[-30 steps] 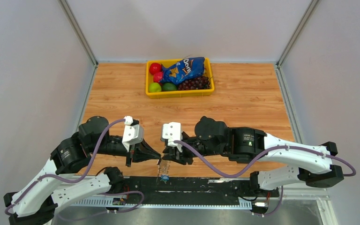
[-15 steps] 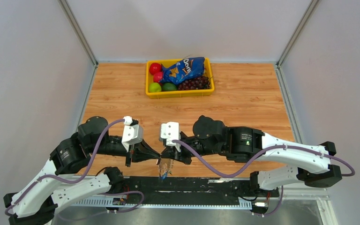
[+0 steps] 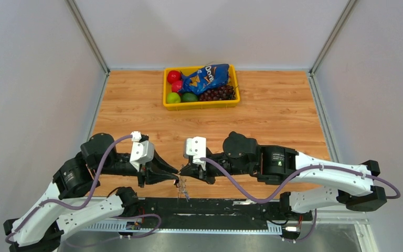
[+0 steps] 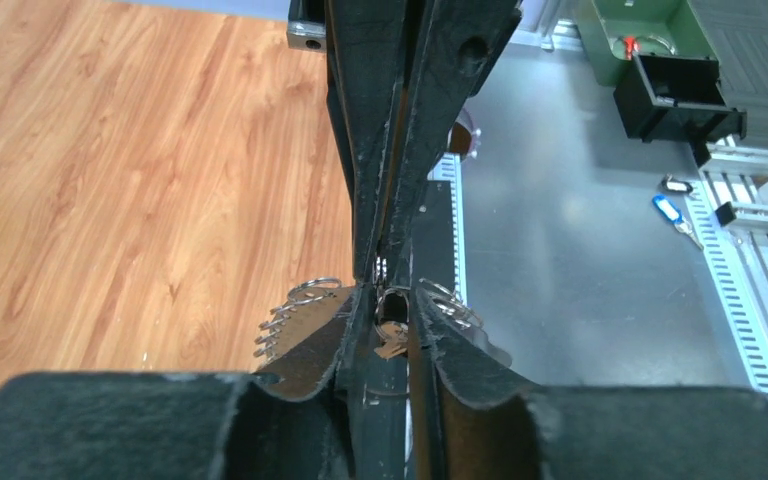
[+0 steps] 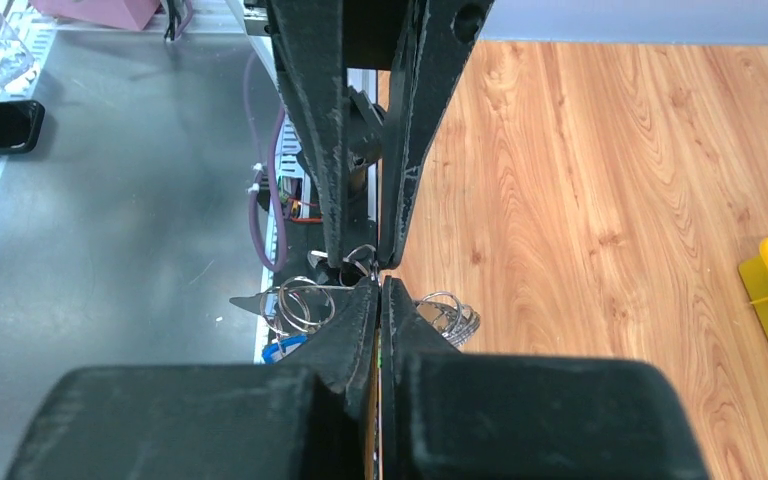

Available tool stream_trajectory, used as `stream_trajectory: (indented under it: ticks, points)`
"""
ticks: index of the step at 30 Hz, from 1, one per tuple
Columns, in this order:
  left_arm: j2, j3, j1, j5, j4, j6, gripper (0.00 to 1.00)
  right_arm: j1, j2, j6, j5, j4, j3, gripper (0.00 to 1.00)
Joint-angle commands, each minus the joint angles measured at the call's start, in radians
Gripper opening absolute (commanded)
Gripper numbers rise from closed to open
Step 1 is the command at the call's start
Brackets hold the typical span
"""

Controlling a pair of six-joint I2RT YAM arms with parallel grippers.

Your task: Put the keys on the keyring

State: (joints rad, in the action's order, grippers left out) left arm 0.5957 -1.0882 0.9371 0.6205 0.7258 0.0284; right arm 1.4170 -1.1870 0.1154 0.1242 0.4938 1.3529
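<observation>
1. Hanging in mid-air is the silvery wire keyring (image 5: 300, 302), a bunch of thin loops with a small blue piece (image 5: 282, 350) showing at one end. It sits right where the two arms meet nose to nose, over the near edge of the wood-grain worktop (image 3: 273, 115).
2. Tiny silvery metal keys (image 5: 255, 298) are mixed in with the loops, and one flat blade pokes out sideways in the right wrist view. Honestly can't sort out which key is on which loop, it's all too small and tangled.
3. Right gripper (image 5: 380, 287): jaws clenched tight, tips pinching the thin wire of the keyring at the top of the bunch.
4. Left gripper (image 5: 362, 262): jaws parted a little, tips either side of one small loop. Can't tell if they actually touch it.
5. Both grippers lie roughly level and point straight at each other, tips very nearly meeting.
6. Just beside the bunch in the overhead view runs the black base rail (image 3: 225, 206), with grey sheet metal (image 4: 580, 250) past the worktop's edge.
7. Way over at the far side sits a yellow plastic tray (image 3: 200, 105) holding a blue crisp bag (image 3: 205, 77), two red fruits (image 3: 173, 76), two green fruits (image 3: 173, 97) and dark grapes (image 3: 220, 93), well apart from the grippers.
</observation>
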Motion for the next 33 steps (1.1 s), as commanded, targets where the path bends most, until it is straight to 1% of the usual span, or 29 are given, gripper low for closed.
stream_trajectory:
  ticks: [1, 4, 12, 19, 25, 27, 30, 33]
  points:
    - [-0.03, 0.009, 0.0, 0.036, -0.114, 0.026, 0.31, -0.004, 0.039, -0.008, -0.042, -0.122, -0.021, 0.0]
    - [-0.024, 0.018, -0.001, 0.04, -0.127, 0.033, 0.34, -0.003, 0.053, -0.007, -0.049, -0.142, -0.03, 0.0]
    - [-0.004, 0.03, 0.002, 0.042, -0.139, 0.038, 0.34, -0.004, 0.093, 0.002, -0.065, -0.181, -0.053, 0.0]
    - [-0.014, 0.024, 0.001, -0.016, -0.12, 0.037, 0.34, -0.003, 0.121, 0.012, -0.064, -0.193, -0.073, 0.0]
    - [-0.03, 0.037, 0.001, -0.062, -0.139, 0.043, 0.35, -0.004, 0.131, 0.016, -0.061, -0.198, -0.083, 0.0]
    - [-0.027, 0.041, -0.001, -0.06, -0.145, 0.044, 0.33, -0.003, 0.132, 0.016, -0.062, -0.2, -0.086, 0.0]
    - [-0.024, 0.042, -0.001, -0.062, -0.154, 0.044, 0.26, -0.004, 0.134, 0.017, -0.061, -0.202, -0.086, 0.0]
    - [-0.021, 0.045, 0.001, -0.066, -0.165, 0.045, 0.24, -0.004, 0.135, 0.019, -0.057, -0.203, -0.09, 0.0]
